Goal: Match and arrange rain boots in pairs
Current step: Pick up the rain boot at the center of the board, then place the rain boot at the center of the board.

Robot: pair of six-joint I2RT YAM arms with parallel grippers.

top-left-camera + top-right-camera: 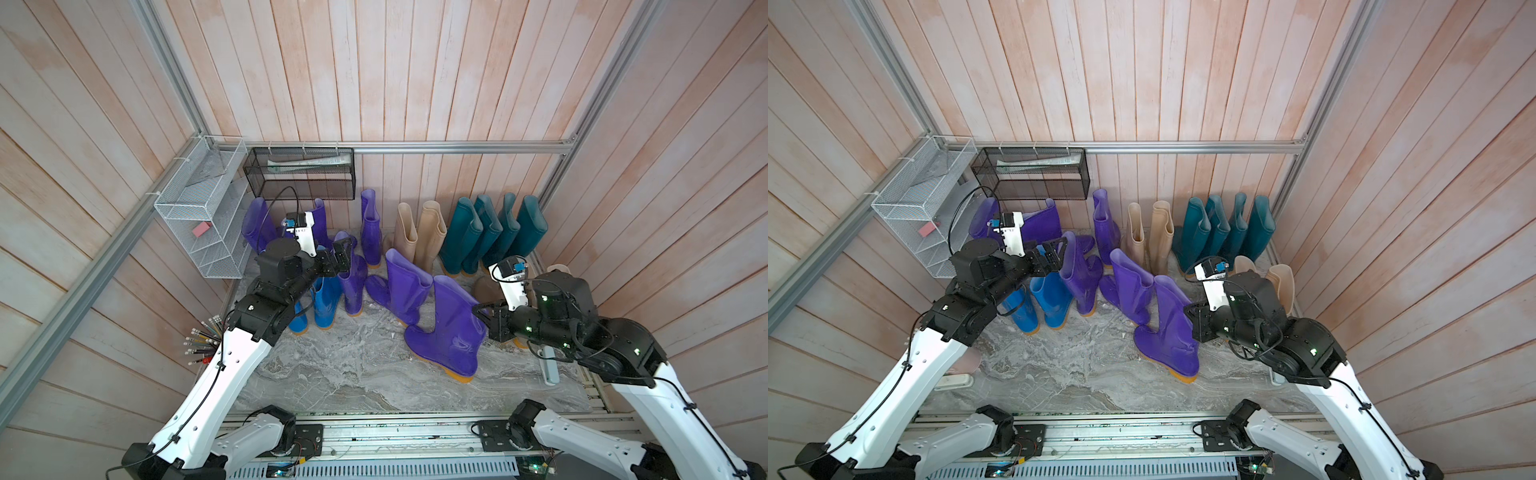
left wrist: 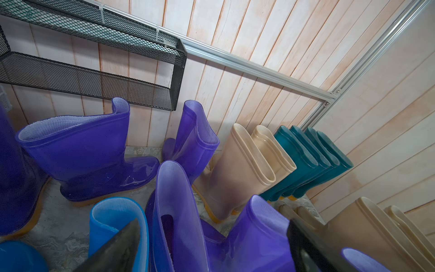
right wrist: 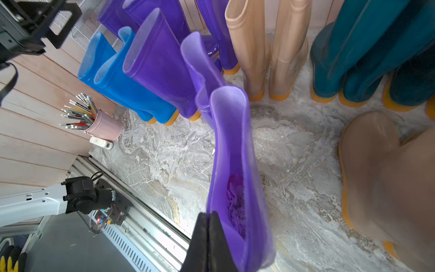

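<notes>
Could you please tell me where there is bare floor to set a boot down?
The main bare patch of grey marble floor lies between the front metal rail and the tilted purple rubber boot in the shut right gripper. The back wall is crowded: beige rubber boots and dark teal rubber boots stand packed together.

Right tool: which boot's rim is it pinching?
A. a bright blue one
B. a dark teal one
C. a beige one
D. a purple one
D: in the right wrist view the right tool is shut on the rim of the front purple boot, one finger on each side of its wall.
</notes>
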